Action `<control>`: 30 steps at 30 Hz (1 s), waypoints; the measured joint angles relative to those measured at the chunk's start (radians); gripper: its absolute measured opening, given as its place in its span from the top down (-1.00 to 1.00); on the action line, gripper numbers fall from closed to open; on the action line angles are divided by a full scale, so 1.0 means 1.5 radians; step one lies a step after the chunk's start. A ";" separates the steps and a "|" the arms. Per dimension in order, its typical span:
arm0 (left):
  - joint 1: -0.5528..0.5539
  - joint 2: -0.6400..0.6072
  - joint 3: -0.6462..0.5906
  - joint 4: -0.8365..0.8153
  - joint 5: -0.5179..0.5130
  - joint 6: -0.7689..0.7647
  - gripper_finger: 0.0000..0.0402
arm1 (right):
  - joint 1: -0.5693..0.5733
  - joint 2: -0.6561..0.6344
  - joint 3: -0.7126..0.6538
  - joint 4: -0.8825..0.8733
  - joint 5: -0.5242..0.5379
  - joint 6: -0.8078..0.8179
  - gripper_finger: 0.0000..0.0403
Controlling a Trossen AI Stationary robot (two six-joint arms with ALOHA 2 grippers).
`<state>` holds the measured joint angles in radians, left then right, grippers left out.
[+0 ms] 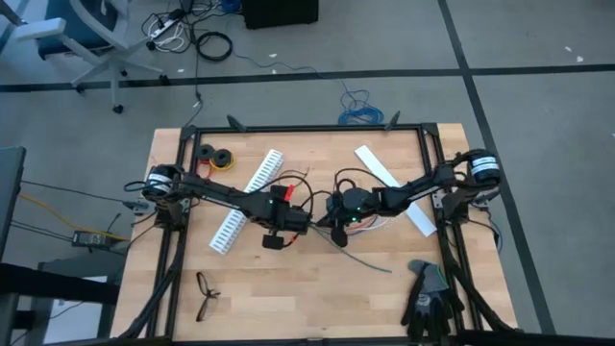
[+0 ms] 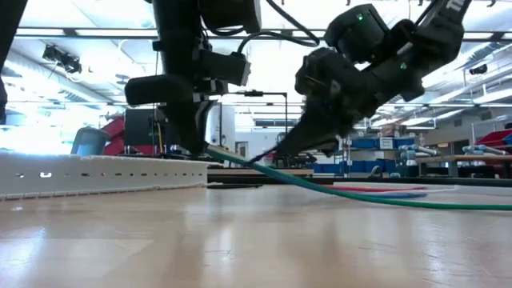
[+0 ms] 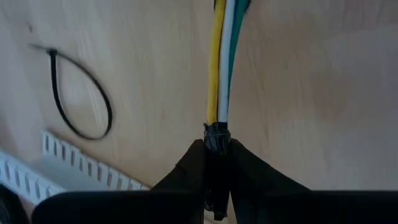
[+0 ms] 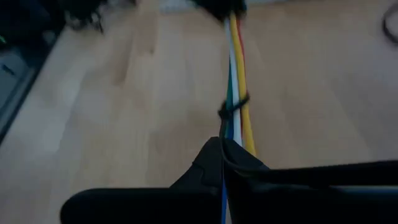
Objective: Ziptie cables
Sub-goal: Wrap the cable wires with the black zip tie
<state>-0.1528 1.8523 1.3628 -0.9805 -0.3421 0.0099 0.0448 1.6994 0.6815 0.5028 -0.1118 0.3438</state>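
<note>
Here both arms meet over the middle of the table [image 1: 384,308], the left pinching the cables [image 3: 222,56] and the right the tail of a ziptie. Nearest the front edge lie black gloves [image 1: 429,298] on the right and eyeglasses [image 1: 206,293] on the left, well clear of the work.

The left gripper [image 3: 214,158] is clenched on the dark taped end of the bundle; the right gripper [image 4: 229,155] is squeezed fully together on the tail of a ziptie [image 4: 232,107] already looped around the wires. The step in hand looks like holding the bundle while pulling this tie tight by its tail. To do it well, I judge the left arm should hold the wires steady while the right pulls the tail tight, so no single wire bows out of the loop, and neither grip should slacken before the tie is snug.

The bundle shows yellow, white, green and blue strands, with red at one edge, lying side by side and parallel between the two grippers. In the low view a green wire [image 2: 376,198] trails off across the tabletop.

Farther back, a spare ziptie loop [image 3: 81,93] rests on the wood near the white slotted strip [image 1: 245,202] on the left, and a flat white strip [image 1: 389,183] lies on the far right.
</note>
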 joint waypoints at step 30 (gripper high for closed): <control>-0.004 -0.005 -0.282 0.563 0.063 -0.122 0.40 | 0.010 -0.048 -0.001 -0.094 -0.036 -0.005 0.98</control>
<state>-0.1589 1.8446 0.9400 -0.1363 -0.2480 -0.1724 0.0593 1.6268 0.6804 0.3619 -0.1657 0.3367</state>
